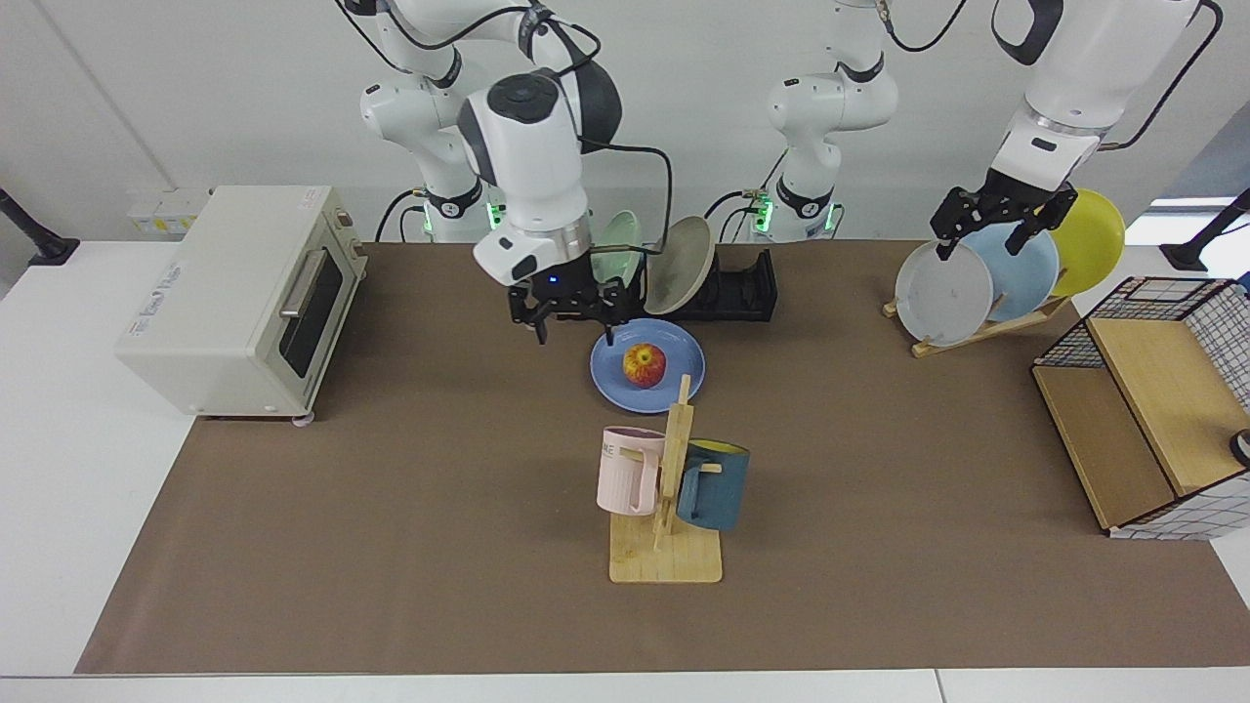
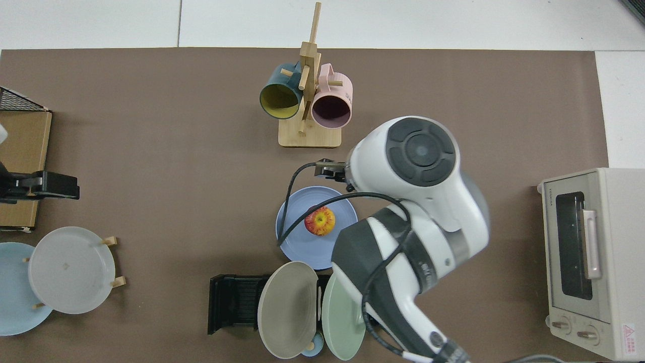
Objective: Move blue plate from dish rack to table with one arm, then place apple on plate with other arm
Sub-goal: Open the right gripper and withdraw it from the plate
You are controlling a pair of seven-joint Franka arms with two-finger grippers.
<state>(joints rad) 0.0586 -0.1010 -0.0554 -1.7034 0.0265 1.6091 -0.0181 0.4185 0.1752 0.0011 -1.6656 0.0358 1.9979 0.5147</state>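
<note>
The periwinkle-blue plate (image 1: 676, 379) (image 2: 297, 244) lies flat on the brown mat of the table (image 1: 391, 488), just in front of the black dish rack (image 1: 744, 289) (image 2: 234, 302). The red and yellow apple (image 1: 644, 364) (image 2: 320, 221) rests on the plate's middle. My right gripper (image 1: 573, 330) hangs open and empty above the mat, up and to the left of the plate in the facing view; its wrist hides most of it from the top. My left gripper (image 1: 984, 244) waits open in front of the plates on the wooden stand.
A beige plate (image 1: 679, 266) and a pale green plate (image 1: 617, 249) stand in the dish rack. A mug tree (image 1: 667, 488) with a pink and a dark blue mug is in front of the blue plate. Toaster oven (image 1: 244, 298) at left; wooden plate stand (image 1: 942, 293) and wire-sided shelf (image 1: 1152, 410) at right.
</note>
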